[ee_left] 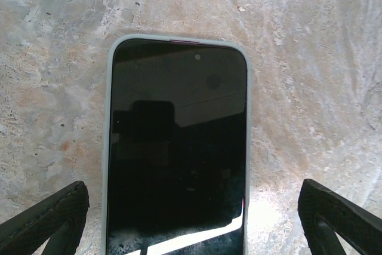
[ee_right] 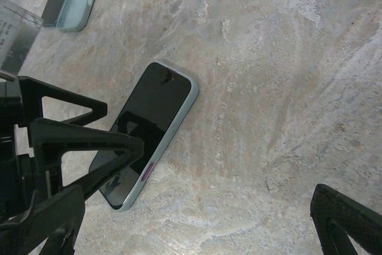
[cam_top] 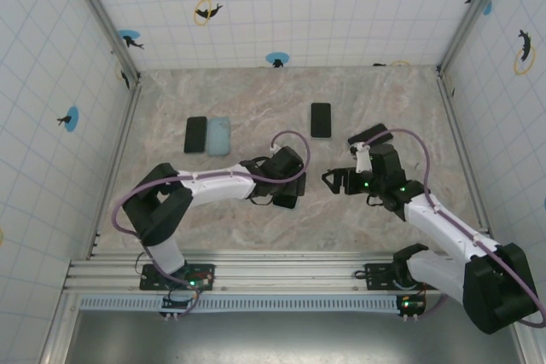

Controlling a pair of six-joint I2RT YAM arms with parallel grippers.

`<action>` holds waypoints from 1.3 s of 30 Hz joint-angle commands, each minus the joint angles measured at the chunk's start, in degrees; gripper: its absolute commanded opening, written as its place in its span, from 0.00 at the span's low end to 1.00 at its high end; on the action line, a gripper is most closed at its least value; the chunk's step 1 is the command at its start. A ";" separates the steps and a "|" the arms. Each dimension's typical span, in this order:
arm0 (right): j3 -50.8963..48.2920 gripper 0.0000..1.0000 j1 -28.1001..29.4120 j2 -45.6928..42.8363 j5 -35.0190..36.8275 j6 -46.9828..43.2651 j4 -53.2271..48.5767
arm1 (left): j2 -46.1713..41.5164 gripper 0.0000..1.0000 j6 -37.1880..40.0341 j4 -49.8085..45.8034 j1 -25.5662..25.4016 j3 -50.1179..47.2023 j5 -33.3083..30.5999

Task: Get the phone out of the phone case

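On the table [cam_top: 256,91], a black phone [cam_top: 195,135] and a blue case [cam_top: 219,135] lie side by side, at about 10 o'clock from the middle. The left gripper [ee_left: 191,222] hangs over the middle with its jaws wide open, one finger on each side of the phone [ee_left: 178,147]. The phone lies flat, screen up, inside its pale case [ee_left: 108,147], and the fingers do not touch it. A third phone [cam_top: 320,119] lies at about 1 o'clock. The right gripper [cam_top: 334,182] is at 3 o'clock from the phone, jaws wide open too, holding nothing.
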 commanded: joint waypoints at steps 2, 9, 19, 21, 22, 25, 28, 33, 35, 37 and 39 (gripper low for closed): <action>-1.77 1.00 -0.34 -1.27 -0.40 -0.51 1.08 | 2.58 0.92 1.58 -3.53 -0.73 2.70 -2.02; -2.12 1.00 -0.78 -1.19 -0.59 -0.63 1.33 | 6.47 0.91 2.54 -7.46 -1.61 6.59 -3.64; -1.81 0.99 -1.13 0.22 -1.56 -0.53 2.82 | 9.97 0.88 2.29 -12.62 -2.45 8.92 -6.19; -2.10 1.00 -1.18 0.24 -1.65 -0.29 3.16 | 10.21 0.86 2.09 -12.56 -2.45 8.61 -5.83; -2.20 1.00 -1.22 0.24 -1.65 -0.30 3.33 | 10.36 0.85 2.16 -12.58 -2.45 8.62 -5.79; -2.38 1.00 -1.22 0.06 -1.56 -0.20 3.30 | 11.18 0.80 2.02 -13.25 -2.49 8.52 -6.49; -2.56 1.00 -1.36 -0.58 -1.47 -0.11 3.21 | 11.87 0.72 2.01 -14.29 -2.46 8.43 -7.08; -3.17 1.00 -1.60 -1.04 -1.51 0.38 3.75 | 10.75 0.61 1.57 -13.37 -2.53 8.43 -6.51; -3.77 1.00 -1.61 -0.93 -2.11 1.20 4.63 | 9.63 0.60 0.98 -12.49 -2.49 8.73 -7.11; -4.93 1.00 -1.61 -0.97 -3.14 3.07 6.38 | 8.12 0.59 0.31 -11.23 -2.33 8.95 -7.34; -6.41 1.00 -1.70 -1.29 -5.82 5.84 9.46 | 6.62 0.57 -0.58 -9.90 -1.87 9.34 -7.51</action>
